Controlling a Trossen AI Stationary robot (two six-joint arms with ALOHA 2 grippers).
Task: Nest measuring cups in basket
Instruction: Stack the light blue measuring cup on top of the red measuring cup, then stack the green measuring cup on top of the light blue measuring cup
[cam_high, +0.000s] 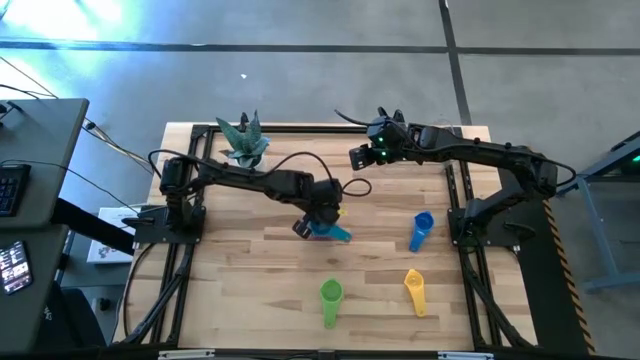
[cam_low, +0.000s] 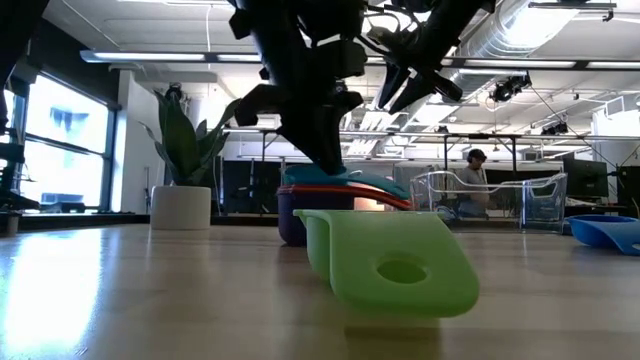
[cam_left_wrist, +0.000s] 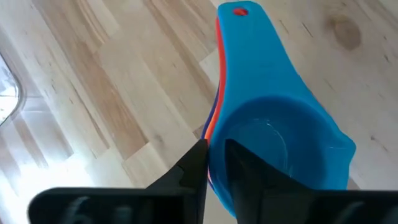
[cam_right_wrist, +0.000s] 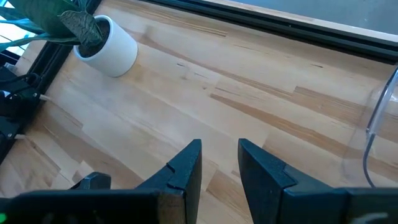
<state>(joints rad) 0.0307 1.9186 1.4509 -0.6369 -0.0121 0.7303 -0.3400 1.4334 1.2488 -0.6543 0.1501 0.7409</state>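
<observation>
A nested stack of measuring cups (cam_high: 337, 233) stands mid-table, teal on top, orange and purple edges below (cam_low: 340, 190). My left gripper (cam_high: 318, 218) is shut on its rim. The blue cup (cam_high: 421, 230), the yellow cup (cam_high: 415, 290) and the green cup (cam_high: 330, 298) lie apart on the wood toward the near and right side. The clear basket (cam_low: 490, 200) stands on the table farther back; its wall shows in the right wrist view (cam_right_wrist: 379, 106). My right gripper (cam_high: 358, 157) hangs open above the far part of the table, touching nothing. My left gripper (cam_left_wrist: 214, 163) pinches the bowl rim (cam_left_wrist: 214, 134) of the stack, on the side away from the handles. One finger (cam_left_wrist: 245, 171) is inside the teal bowl and the other (cam_left_wrist: 196, 168) is outside, coming from above. The purple bottom cup (cam_low: 292, 225) appears to rest on the table.
A white potted plant (cam_high: 243, 140) stands at the far left corner of the table. The green cup's handle (cam_low: 400, 265) lies closest to the near edge. Bare wood lies left of the stack. A person (cam_low: 470, 180) sits in the room beyond the table.
</observation>
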